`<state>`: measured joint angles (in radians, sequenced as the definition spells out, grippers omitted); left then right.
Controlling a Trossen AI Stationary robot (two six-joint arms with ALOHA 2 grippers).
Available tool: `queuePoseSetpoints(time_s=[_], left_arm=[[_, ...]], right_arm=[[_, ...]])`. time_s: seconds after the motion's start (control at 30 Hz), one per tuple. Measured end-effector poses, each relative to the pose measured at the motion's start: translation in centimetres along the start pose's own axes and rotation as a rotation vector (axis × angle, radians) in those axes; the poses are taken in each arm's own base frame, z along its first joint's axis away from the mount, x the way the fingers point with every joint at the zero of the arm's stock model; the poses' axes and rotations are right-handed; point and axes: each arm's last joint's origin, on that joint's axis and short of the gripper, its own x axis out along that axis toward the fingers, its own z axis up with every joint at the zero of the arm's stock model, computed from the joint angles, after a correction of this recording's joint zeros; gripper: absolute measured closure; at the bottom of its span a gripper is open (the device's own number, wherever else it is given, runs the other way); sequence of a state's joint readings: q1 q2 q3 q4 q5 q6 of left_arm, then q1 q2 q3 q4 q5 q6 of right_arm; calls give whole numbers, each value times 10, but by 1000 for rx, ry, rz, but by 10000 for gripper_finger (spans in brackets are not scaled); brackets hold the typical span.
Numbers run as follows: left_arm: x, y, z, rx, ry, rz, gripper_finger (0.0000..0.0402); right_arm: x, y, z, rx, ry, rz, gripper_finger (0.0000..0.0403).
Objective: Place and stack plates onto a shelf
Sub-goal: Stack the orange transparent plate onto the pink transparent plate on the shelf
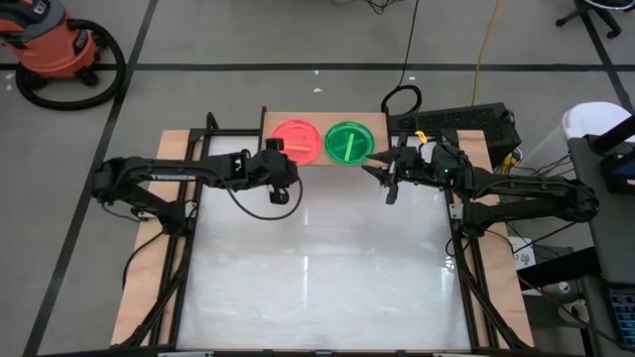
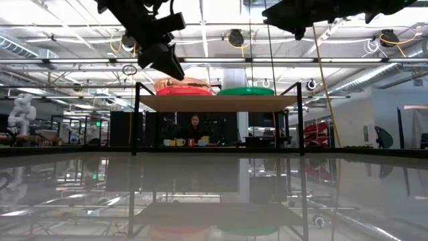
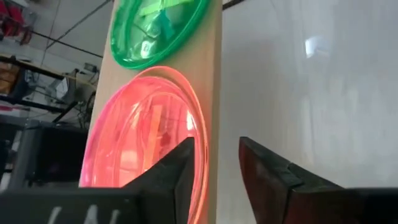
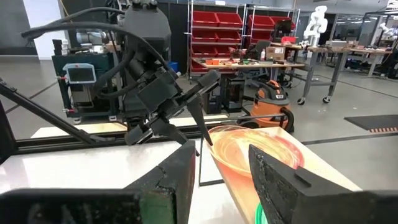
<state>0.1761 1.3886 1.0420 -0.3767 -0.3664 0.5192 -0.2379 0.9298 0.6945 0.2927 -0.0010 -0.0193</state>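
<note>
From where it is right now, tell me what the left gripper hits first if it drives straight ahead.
Most likely the pink plate on the shelf. The open left gripper points along the shelf's front edge with that plate's rim just ahead of one finger; depth is hard to judge, and the green plate lies beyond.

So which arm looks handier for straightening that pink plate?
Probably the left: its open gripper hangs right by the pink plate on the shelf; the right gripper sits beside the green plate.
</note>
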Motion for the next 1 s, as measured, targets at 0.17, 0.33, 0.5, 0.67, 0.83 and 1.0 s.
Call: queuePoseSetpoints(time_s=[0.17,0.33,0.5,0.67,0.83,1.0], left_arm=[[-24,10,4,-73,-87,40,260],[-52,19,6,-174,-196,40,259],[-52,12,4,-193,-228,-117,259],[-37,-4,1,-149,-233,-320,263],[-18,5,-10,-180,-149,-312,299],[3,24,-25,-272,-86,-268,316]], right_arm=[[-2,0,-1,-25,20,1,269],[-8,0,2,-45,15,1,269],[-11,0,5,-17,-4,1,269],[-11,0,4,5,12,1,269],[-11,0,2,7,29,1,269],[-11,0,2,7,31,1,269]])
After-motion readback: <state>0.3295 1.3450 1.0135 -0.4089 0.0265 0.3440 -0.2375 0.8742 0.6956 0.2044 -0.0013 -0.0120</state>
